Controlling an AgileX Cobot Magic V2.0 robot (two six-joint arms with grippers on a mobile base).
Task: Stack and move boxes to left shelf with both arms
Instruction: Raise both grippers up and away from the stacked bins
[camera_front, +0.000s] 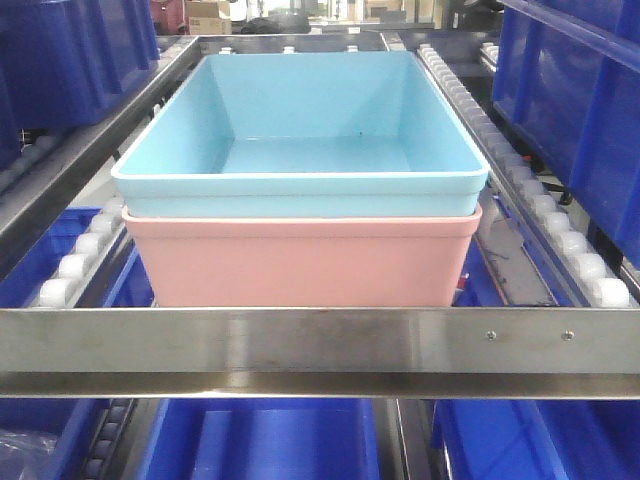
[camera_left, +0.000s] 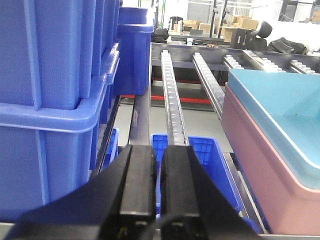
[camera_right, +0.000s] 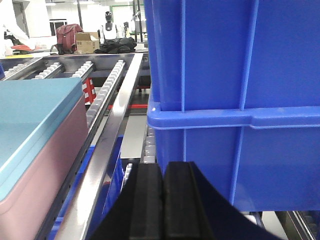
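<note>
The blue box (camera_front: 300, 125) sits nested in the pink box (camera_front: 300, 265), the pair resting on the shelf (camera_front: 320, 340) just behind its steel front bar, between the white roller rails (camera_front: 560, 235). That looks like where the stack belongs, so I judge the job close to done. My left gripper (camera_left: 159, 192) is pressed together, holding nothing, off to the stack's left beside the dark blue bins (camera_left: 50, 90). My right gripper (camera_right: 162, 200) is likewise closed and empty, clear on the right.
</note>
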